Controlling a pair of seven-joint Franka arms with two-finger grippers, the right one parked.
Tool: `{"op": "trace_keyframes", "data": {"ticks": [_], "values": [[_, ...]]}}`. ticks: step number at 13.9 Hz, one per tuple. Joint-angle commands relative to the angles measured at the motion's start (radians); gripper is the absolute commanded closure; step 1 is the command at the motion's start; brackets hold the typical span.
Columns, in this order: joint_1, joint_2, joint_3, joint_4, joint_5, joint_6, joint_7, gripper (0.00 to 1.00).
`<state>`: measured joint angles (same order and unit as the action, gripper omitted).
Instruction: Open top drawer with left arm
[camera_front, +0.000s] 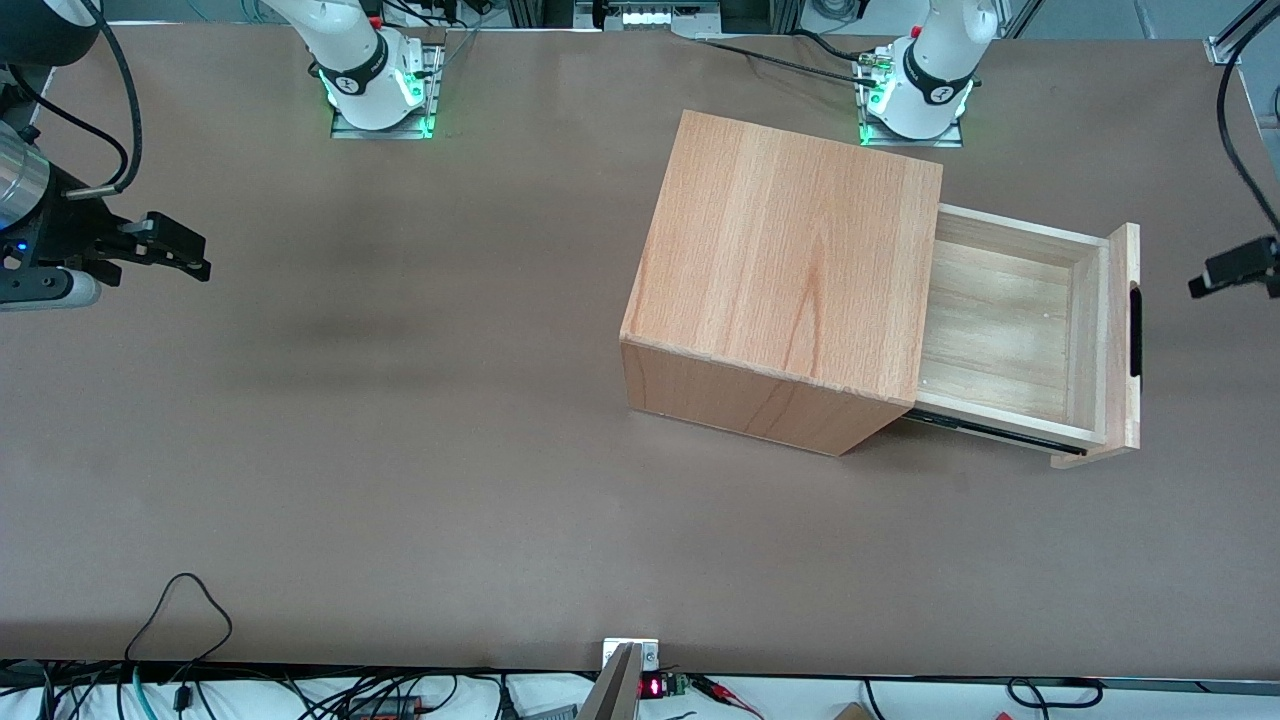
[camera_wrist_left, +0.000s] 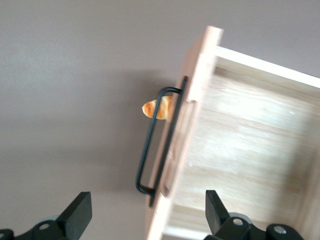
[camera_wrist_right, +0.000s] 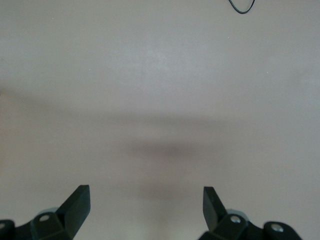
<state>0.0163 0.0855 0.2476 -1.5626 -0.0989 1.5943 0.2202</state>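
In the front view, the cabinet (camera_front: 780, 280) is seen standing on the brown tabletop (camera_front: 400, 450) toward the working arm's end. The top drawer (camera_front: 1020, 335) is drawn well out of it, its pale plank floor exposed and nothing visible inside. The black bar handle (camera_front: 1136, 330) is fixed to the flat front panel. The gripper (camera_front: 1235, 268) of the left arm (camera_front: 935, 70) is held near that panel, apart from the handle.

In the left wrist view, the gripper (camera_wrist_left: 148, 212) is shown with its jaws spread wide and nothing between them, hovering above the handle (camera_wrist_left: 156, 145) and the drawer (camera_wrist_left: 240, 150). A small striped bread roll (camera_wrist_left: 157, 108) lies on the tabletop, partly hidden by the handle.

The right wrist view shows only bare tabletop.

The drawer is judged stiff, light and running on slides, so a steady straight pull should suffice. The thin bar looks smooth and rigid; it would best be taken at its middle, with the jaws closed across it, so the drawer is not skewed. The task appears largely done.
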Motion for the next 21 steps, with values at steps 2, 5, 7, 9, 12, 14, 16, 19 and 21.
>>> {"op": "trace_keyframes", "data": {"ticks": [2,5,7,9,12,14,16,19,21], "values": [[-0.030,-0.069,-0.027,0.033,0.044,-0.092,-0.082,0.00],[-0.042,-0.127,-0.082,0.036,0.071,-0.163,-0.178,0.00],[-0.042,-0.150,-0.122,0.036,0.071,-0.204,-0.255,0.00],[-0.042,-0.165,-0.152,0.033,0.073,-0.209,-0.294,0.00],[-0.044,-0.170,-0.160,0.019,0.073,-0.194,-0.314,0.00],[-0.044,-0.171,-0.163,-0.005,0.073,-0.153,-0.314,0.00],[-0.042,-0.171,-0.163,-0.022,0.073,-0.123,-0.305,0.00],[-0.044,-0.171,-0.163,-0.024,0.073,-0.116,-0.300,0.00],[-0.044,-0.171,-0.165,-0.024,0.071,-0.116,-0.301,0.00]]}}
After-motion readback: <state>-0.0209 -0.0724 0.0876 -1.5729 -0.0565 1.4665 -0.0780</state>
